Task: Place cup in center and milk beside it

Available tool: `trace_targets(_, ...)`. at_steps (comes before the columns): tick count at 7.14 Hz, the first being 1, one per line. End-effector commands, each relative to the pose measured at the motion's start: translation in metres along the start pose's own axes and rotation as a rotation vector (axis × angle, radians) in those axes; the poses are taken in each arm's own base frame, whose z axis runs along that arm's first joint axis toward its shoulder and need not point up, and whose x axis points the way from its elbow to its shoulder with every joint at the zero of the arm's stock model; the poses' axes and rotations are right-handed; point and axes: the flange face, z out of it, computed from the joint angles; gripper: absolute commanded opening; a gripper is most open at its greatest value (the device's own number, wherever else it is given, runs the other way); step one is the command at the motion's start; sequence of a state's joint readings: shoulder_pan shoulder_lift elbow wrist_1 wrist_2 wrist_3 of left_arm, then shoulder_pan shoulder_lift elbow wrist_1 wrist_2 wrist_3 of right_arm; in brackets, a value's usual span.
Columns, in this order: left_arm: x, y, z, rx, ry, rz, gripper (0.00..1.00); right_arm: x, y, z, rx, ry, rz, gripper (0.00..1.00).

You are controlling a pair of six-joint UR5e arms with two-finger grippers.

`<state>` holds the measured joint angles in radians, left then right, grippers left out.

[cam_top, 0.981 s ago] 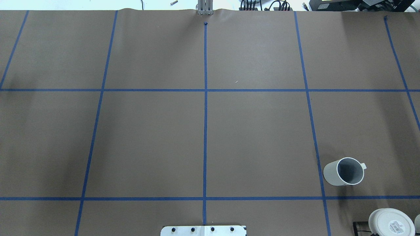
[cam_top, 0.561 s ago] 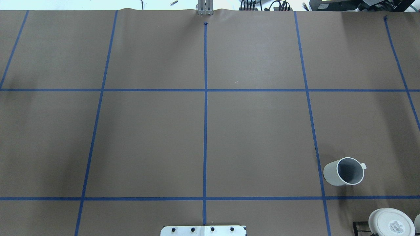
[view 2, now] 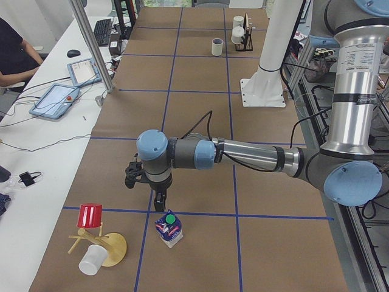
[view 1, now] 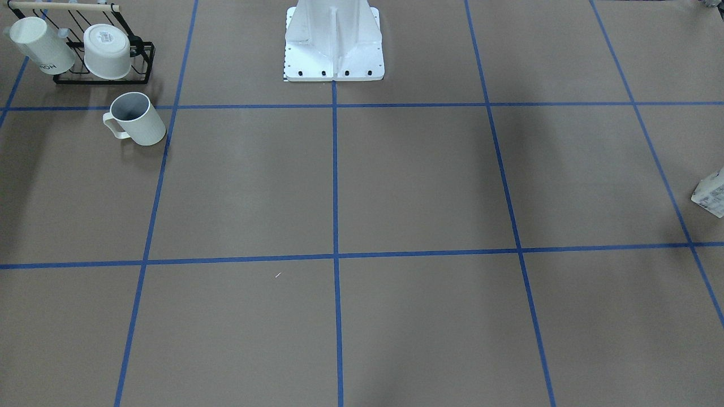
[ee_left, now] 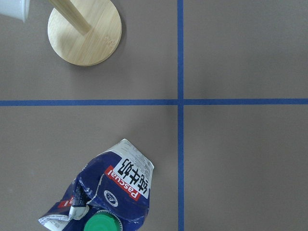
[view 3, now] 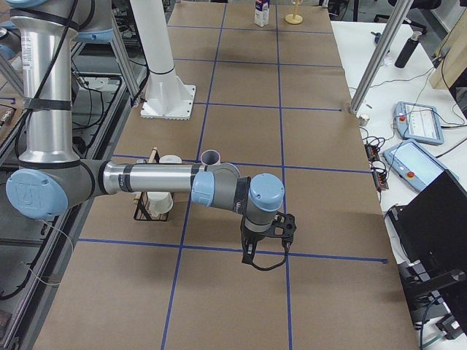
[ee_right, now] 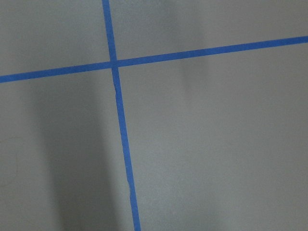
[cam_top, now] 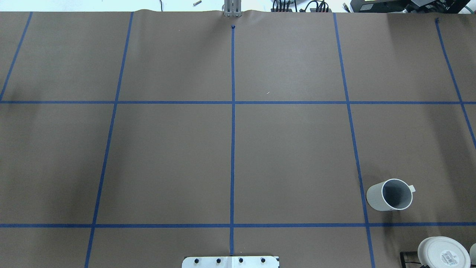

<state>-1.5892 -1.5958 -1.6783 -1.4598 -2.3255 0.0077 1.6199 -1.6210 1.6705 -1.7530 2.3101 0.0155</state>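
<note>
I am holding both arms out over the paper, and neither task thing is in a grip yet. My left gripper (view 2: 155, 198) is hanging just above the milk (view 2: 169, 228) in the left side view, pointing down, with the carton a little below and to the right of it in that frame. In my left wrist view the milk (ee_left: 108, 192) is sitting at the lower left, its green cap cut by the bottom edge, so it is lying behind my camera's centre, not under it. The carton is standing upright, its long axis vertical, with a crumpled top. A wooden stand (ee_left: 84, 31) is showing at the upper left, well apart from it.

My right gripper (view 3: 263, 244) is hovering over bare paper. The cup (view 3: 211, 157) is lying up and to the left of it in the right side view, beside the black wire rack (view 3: 149, 208). From overhead the cup (cam_top: 390, 194) is standing upright at the lower right, handle pointing to the frame's right, well apart from the center (cam_top: 233, 102).

I am judging the right arm nearer the cup and the left arm nearer the milk. Only the side views are showing my fingers, so I cannot tell how far either pair is parted.
</note>
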Motion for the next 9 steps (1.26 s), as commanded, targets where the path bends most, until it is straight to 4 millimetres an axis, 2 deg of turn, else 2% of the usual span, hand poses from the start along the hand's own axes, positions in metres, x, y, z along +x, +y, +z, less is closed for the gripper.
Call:
trace_targets(1, 0.002, -0.001, -0.003, 0.005, 0.000, 0.005, 0.99, -0.001, -0.001, -0.001, 0.003, 0.001, 0.003, 1.00)
trace_targets(5, 0.002, -0.002, -0.003, 0.007, 0.000, 0.006, 0.99, -0.002, -0.004, -0.002, 0.004, 0.001, 0.004, 1.00)
trace_targets(6, 0.003, -0.002, -0.003, 0.008, 0.000, 0.007, 0.99, -0.013, -0.007, -0.013, 0.027, 0.001, -0.020, 1.00)
trace_targets(7, 0.005, -0.005, -0.005, 0.010, 0.001, 0.006, 0.99, -0.035, -0.013, -0.025, 0.050, 0.002, -0.063, 1.00)
trace_targets(9, 0.027, -0.012, -0.019, 0.037, 0.100, 0.032, 0.99, -0.109, -0.046, -0.031, 0.060, 0.011, -0.198, 1.00)
